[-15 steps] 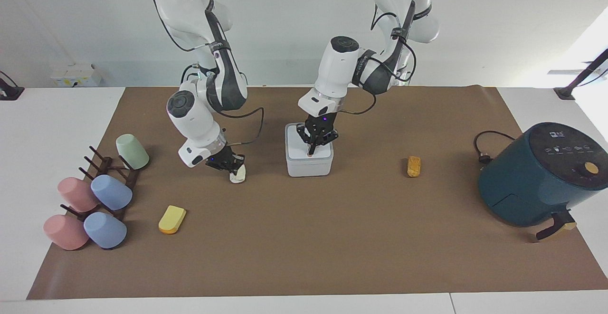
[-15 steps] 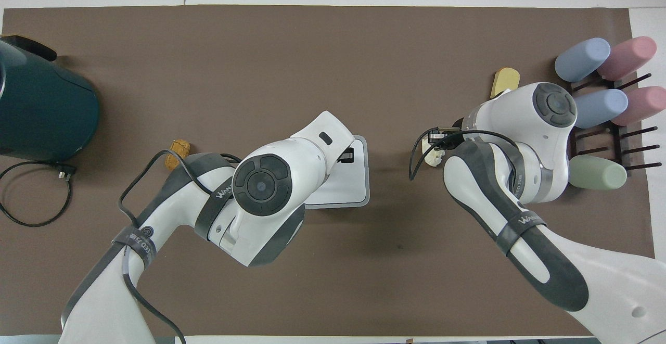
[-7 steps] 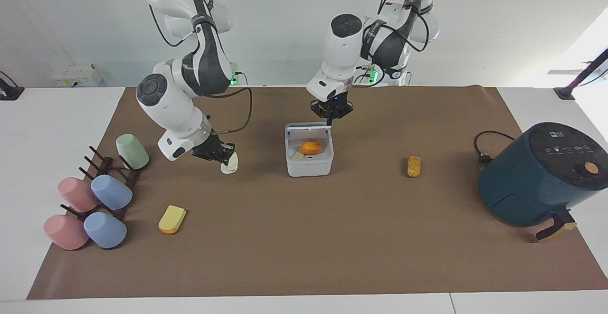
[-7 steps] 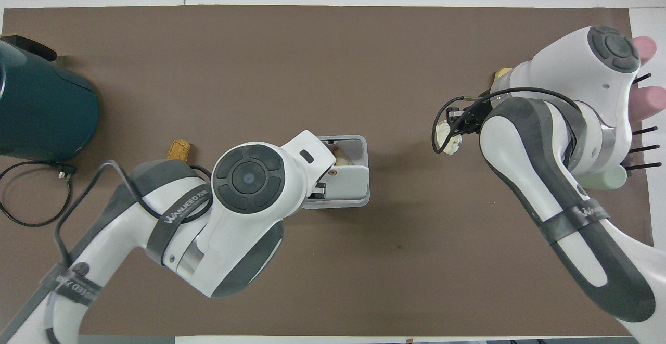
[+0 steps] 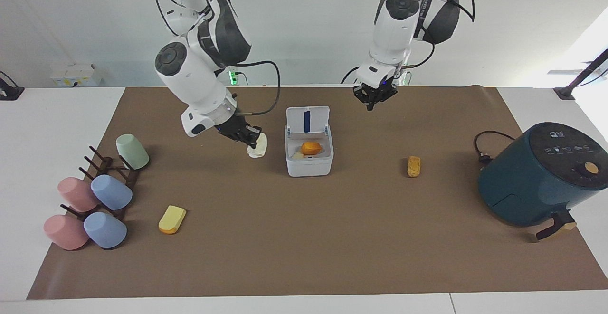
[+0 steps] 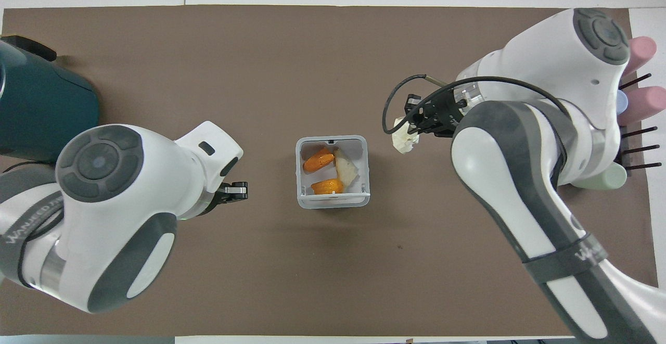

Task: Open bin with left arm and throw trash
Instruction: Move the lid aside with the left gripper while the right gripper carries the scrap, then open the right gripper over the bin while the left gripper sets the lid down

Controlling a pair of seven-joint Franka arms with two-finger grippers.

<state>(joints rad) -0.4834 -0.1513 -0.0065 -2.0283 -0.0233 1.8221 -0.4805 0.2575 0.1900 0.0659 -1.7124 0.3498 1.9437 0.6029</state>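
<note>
The white bin [image 5: 308,166] stands mid-mat with its lid [image 5: 308,119] flipped upright, blue stripe showing. Orange and pale scraps lie inside the bin [image 6: 300,177]. My right gripper [image 5: 250,138] is shut on the off-white lump of trash [image 5: 258,148], held high over the mat beside the bin at the right arm's end; from above, the lump [image 6: 405,139] hangs under that gripper [image 6: 416,125]. My left gripper [image 5: 373,99] is shut and empty, raised over the mat toward the left arm's end of the bin [image 6: 237,190]. A yellow wedge [image 5: 172,219] and a golden-brown chunk [image 5: 413,166] lie on the mat.
A dark teal air fryer [image 5: 541,176] with its cable stands at the left arm's end [image 6: 41,110]. A rack of pastel cups [image 5: 95,195] occupies the right arm's end. The brown mat [image 5: 304,247] covers the table.
The left gripper pressed the bin's lid, which flipped open, then rose and drew away toward its own end. The right gripper lifted the off-white lump and carried it toward the bin.
</note>
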